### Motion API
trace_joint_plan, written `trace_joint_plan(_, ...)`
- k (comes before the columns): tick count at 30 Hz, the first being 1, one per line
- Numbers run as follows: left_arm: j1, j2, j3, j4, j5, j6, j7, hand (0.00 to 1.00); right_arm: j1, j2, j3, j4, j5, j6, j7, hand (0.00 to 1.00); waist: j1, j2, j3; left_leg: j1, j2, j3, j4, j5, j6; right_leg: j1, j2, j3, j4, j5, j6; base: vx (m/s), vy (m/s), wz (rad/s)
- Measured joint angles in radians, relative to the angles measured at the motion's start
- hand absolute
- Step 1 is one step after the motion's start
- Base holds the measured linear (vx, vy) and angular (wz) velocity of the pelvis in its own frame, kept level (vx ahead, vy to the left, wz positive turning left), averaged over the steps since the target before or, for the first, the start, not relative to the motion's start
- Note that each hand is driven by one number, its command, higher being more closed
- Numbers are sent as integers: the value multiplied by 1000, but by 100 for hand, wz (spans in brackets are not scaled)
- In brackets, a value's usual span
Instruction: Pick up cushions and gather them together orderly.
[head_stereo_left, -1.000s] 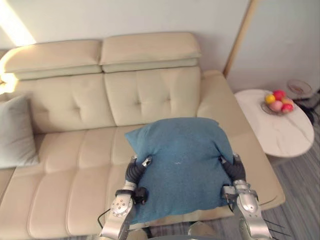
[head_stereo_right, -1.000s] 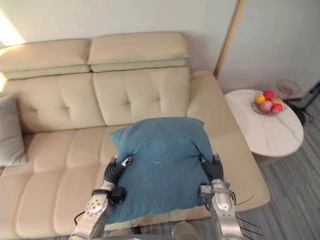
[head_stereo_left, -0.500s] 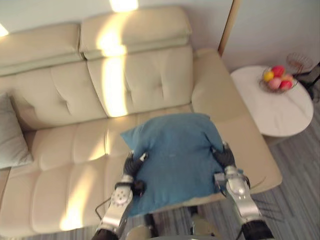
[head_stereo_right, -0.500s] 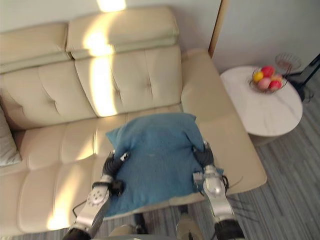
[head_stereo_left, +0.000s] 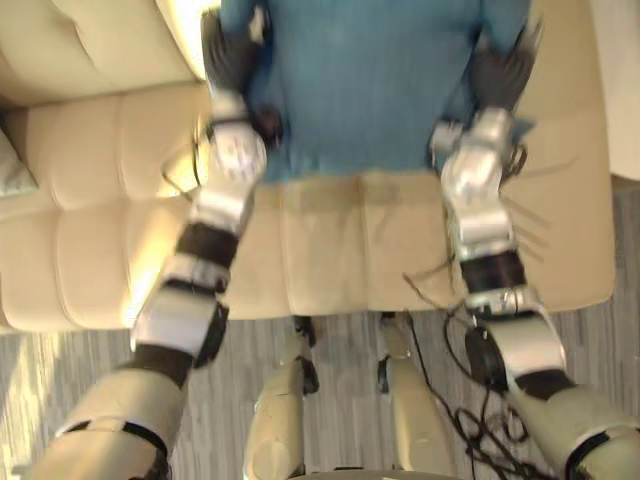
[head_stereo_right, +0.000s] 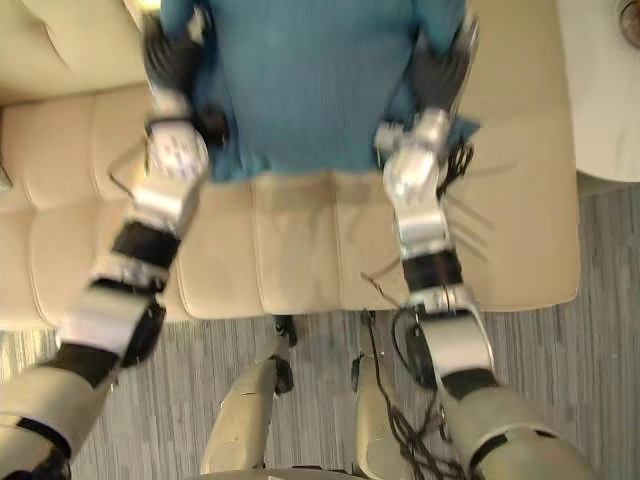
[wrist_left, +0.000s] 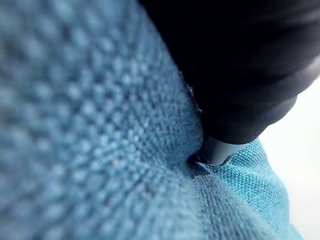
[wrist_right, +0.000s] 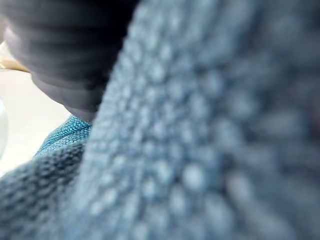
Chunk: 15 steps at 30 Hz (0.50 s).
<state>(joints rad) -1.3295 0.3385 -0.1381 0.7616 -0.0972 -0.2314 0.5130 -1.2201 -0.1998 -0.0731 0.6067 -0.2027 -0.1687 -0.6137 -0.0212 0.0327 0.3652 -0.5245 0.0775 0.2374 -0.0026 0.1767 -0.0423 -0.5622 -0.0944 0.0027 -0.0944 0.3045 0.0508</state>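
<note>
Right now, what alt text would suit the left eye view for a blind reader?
A blue cushion is held between the robot's left hand and right hand, over a cream sofa's seat. Grey striped floor lies in front.

1. Bright daylight; hard sun glare on sofa (head_stereo_left: 330, 240) back, just beside left hand (head_stereo_left: 232, 58).
2. Soft shadow band under cushion (head_stereo_left: 370, 80) edge.
3. Left wrist view: hand's cover shades the weave.

blue cushion (head_stereo_left: 370, 80) top cut off; left hand (head_stereo_left: 228, 58), right hand (head_stereo_left: 497, 76) blurred.
</note>
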Motion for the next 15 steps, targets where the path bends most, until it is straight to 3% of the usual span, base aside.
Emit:
trace_joint_plan(2, -91, 3, 25, 70, -2, 0, 13, 0, -101, -26, -7, 92, 18, 0, -1, 0, 0, 0, 12, -7, -9, -10, -31, 20, 3, -15, -3, -5, -3, 4, 1, -61, 36, 18)
trace_joint_plan(6, -247, 7, 85, 173, -48, 10, 9, 0, -278, -92, -9, 227, 169, -2, 33, 0, 0, 0, 44, -67, -23, -37, -91, 68, 8, -85, -9, -30, -3, 11, 6, -38, 60, 20)
trace_joint_plan(8, -263, 7, 114, 183, -53, 13, -3, 0, -294, -105, -13, 240, 230, -2, 59, 0, 4, 1, 47, -100, -24, -45, -91, 73, 10, -113, -9, -35, -3, 12, 6, 1, 65, 18)
trace_joint_plan(12, -263, -15, 187, 185, -91, 15, -48, 0, -299, -117, -49, 274, 457, -4, 134, 0, 12, 0, 69, -156, -20, -52, -90, 75, 11, -157, -13, -60, -3, 13, 8, 29, 83, 13)
trace_joint_plan(15, -258, -50, 225, 191, -120, 15, -59, 0, -298, -120, -48, 304, 588, -4, 142, 0, 15, 0, 82, -177, -16, -59, -84, 74, 10, -169, -13, -69, -3, 14, 9, 44, 102, 9)
